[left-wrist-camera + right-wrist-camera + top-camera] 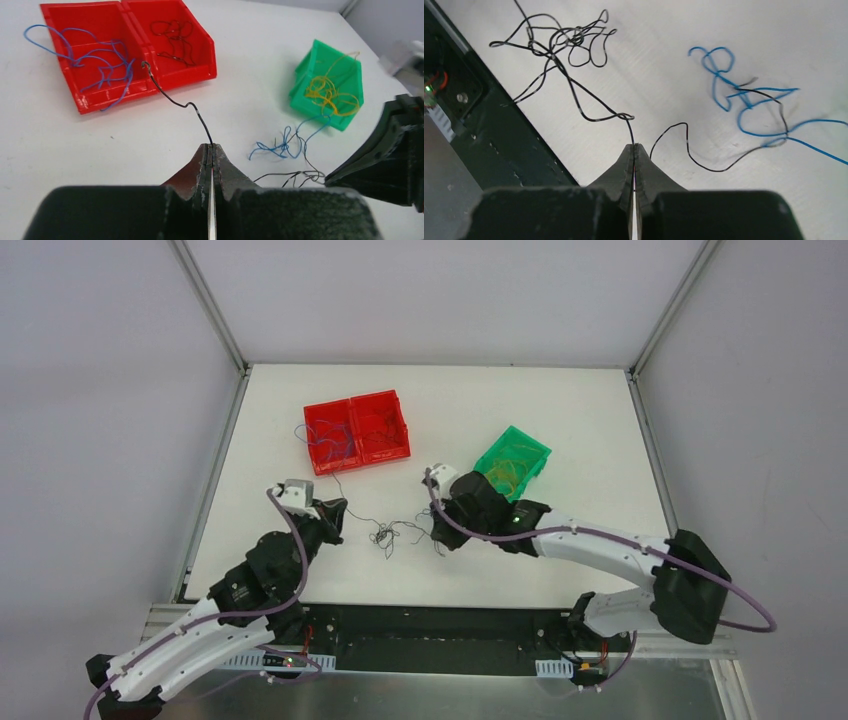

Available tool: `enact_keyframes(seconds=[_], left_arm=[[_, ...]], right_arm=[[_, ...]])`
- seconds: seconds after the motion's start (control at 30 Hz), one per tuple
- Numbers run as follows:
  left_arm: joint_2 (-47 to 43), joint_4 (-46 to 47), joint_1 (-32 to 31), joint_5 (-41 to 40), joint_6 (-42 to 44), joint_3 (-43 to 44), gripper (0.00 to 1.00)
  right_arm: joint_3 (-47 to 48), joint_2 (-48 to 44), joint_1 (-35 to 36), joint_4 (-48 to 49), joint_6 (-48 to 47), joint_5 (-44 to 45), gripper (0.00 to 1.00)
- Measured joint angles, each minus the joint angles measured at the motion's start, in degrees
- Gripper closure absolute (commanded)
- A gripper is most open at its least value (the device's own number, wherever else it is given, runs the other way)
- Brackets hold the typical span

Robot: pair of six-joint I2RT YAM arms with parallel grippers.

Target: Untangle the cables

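the white table (560, 430) stands between pale walls, with metal rails along its side edges. the red bin (357, 430) sits at the far left, and the widest plain surface lies to its right. the green bin (513, 455) is right of the red bin, tilted. the loose cables (385, 533) lie in front of the red bin, between both arms. the left gripper (211, 150) is pressed together on a black cable (175, 101) reaching the red bin's front. the right gripper (635, 150) also pinches black cable.

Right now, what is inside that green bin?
A loose tangle of yellow and orange wires lies in the green bin, one loop poking over its rim. The floor beneath is only partly covered.
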Motion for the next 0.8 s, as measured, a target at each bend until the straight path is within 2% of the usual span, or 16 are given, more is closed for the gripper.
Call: enact_keyframes(seconds=[0.13, 0.27, 0.43, 0.57, 0.6, 0.63, 0.7, 0.77, 0.8], left_arm=[[-5.22, -0.87, 0.0, -5.22, -1.11, -1.31, 1.0], [-7.76, -3.1, 0.0, -11.74, -3.37, -1.68, 1.0], [-8.66, -6.4, 0.02, -20.96, -7.65, -1.68, 1.0], [-8.66, -9.01, 0.0, -25.79, -10.91, -1.68, 1.0], [-8.66, -9.25, 0.0, -26.01, -11.39, -1.68, 1.0], [-8.57, -9.42, 0.0, -25.86, -11.74, -1.68, 1.0], [-8.31, -9.22, 0.0, -24.26, -11.43, -1.68, 1.0], [-7.72, -8.35, 0.0, -20.55, -9.88, -1.64, 1.0], [-7.32, -7.69, 0.0, -17.79, -8.79, -1.62, 1.0]], right_arm=[[-2.84, -8.15, -4.57, 0.87, 3.02, 2.64, 1.0], [-6.14, -15.8, -8.87, 2.86, 7.67, 9.77, 1.0], [-13.38, -30.75, -16.35, 3.32, 15.28, 21.92, 1.0], [-18.36, -42.8, -18.93, 3.56, 19.37, 28.48, 1.0], [-19.08, -44.48, -19.1, 3.89, 19.58, 28.59, 0.96], [-19.89, -45.81, -19.28, 4.96, 19.61, 27.63, 0.88], [-20.31, -45.66, -19.37, 6.8, 19.43, 23.85, 0.65], [-20.11, -42.51, -19.37, 9.42, 18.78, 17.05, 0.47], [-19.65, -39.71, -19.19, 10.38, 18.23, 13.62, 0.41]])
